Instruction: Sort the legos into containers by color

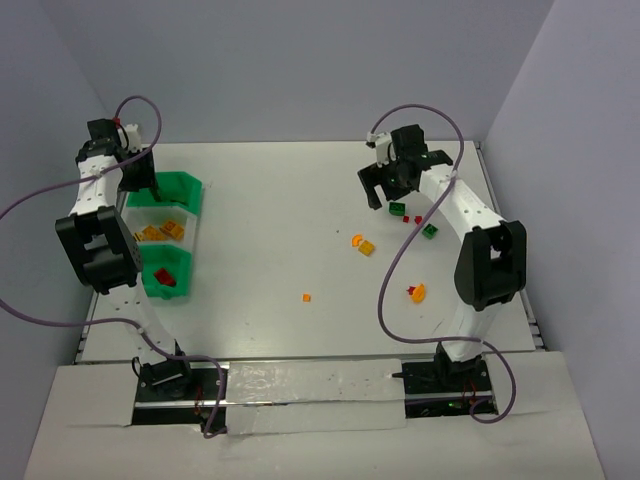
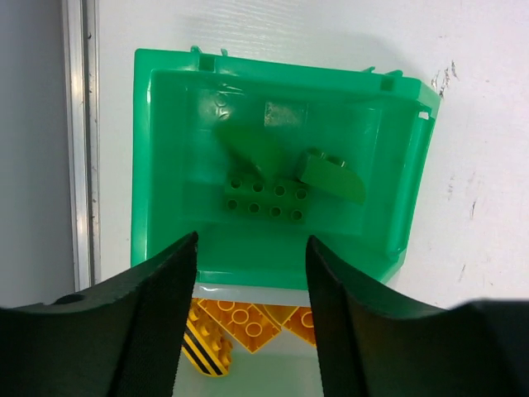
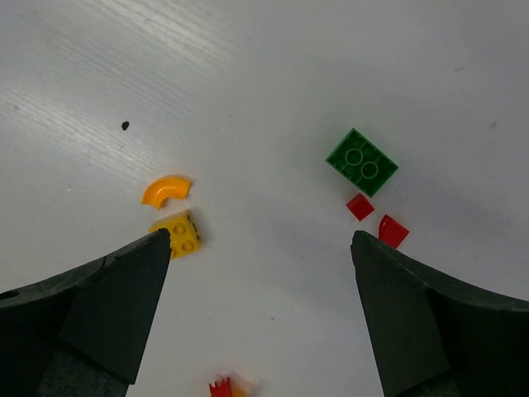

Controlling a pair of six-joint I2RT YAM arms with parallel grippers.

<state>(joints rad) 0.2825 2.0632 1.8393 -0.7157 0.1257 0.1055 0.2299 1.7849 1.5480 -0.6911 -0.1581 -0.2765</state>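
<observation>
Over the right side of the table (image 1: 300,200), the right gripper (image 3: 260,238) hangs wide open near a loose green brick (image 3: 361,162) and should centre on it, clear of the red bits (image 3: 359,207) just beside, before closing.

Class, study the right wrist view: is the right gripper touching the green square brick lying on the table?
Apart. The right wrist view shows small red bits just beside the green square brick, itself well clear of the open right gripper.

The left tool (image 2: 251,241) and right tool (image 3: 260,238) gape (empty).
</observation>
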